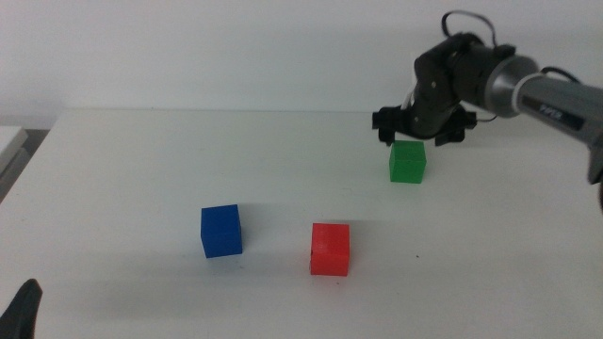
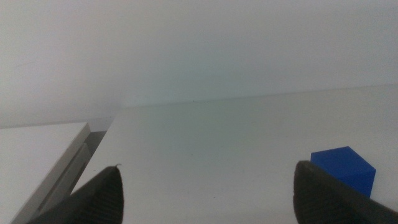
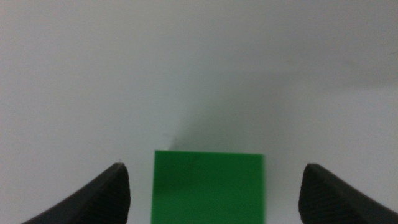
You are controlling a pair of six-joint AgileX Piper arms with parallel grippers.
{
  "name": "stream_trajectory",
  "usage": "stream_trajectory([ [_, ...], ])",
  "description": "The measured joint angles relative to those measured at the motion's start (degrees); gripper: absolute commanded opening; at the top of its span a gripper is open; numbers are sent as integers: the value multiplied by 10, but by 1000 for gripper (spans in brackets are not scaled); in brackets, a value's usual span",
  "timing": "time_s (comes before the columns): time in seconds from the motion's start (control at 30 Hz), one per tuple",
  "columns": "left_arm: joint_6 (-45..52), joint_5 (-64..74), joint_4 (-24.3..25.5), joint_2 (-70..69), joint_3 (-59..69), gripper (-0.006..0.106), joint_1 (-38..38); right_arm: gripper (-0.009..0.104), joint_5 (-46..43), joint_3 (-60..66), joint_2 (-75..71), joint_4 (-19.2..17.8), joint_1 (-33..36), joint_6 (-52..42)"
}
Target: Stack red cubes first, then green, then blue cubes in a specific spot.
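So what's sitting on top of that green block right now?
Nothing rests on the green cube; its top face is bare. The right gripper hangs just above it, jaws open on either side, not touching. Under it is the white table; that covered patch cannot be seen.

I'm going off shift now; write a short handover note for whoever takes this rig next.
Right gripper: open, hovering just above the green cube just right of the table's centre, towards the back, jaws either side of it in the wrist view, holding nothing.
Left gripper: open, empty, waiting at the near left edge.
Red cube: near centre, on the table. Blue cube: to its left, apart from it.
Done: nothing stacked; all three cubes sit separately.
Left: green goes onto red, then blue on top. The target spot is unmarked, so I cannot tell whether red is already on it.
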Motion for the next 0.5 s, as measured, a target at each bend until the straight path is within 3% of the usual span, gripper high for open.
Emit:
stream_trajectory([
  [0.17,0,0,0,0,0,94,0,92,-18,0,26,7,0,0],
  [0.23,0,0,0,0,0,94,0,84,-20,0,32,7,0,0],
  [0.3,0,0,0,0,0,94,0,65,-21,0,38,7,0,0],
  [0.43,0,0,0,0,0,94,0,8,-17,0,39,9,0,4],
  [0.47,0,0,0,0,0,94,0,-2,-7,0,34,7,1,7],
  [0.5,0,0,0,0,0,94,0,-2,5,0,30,6,4,8],
])
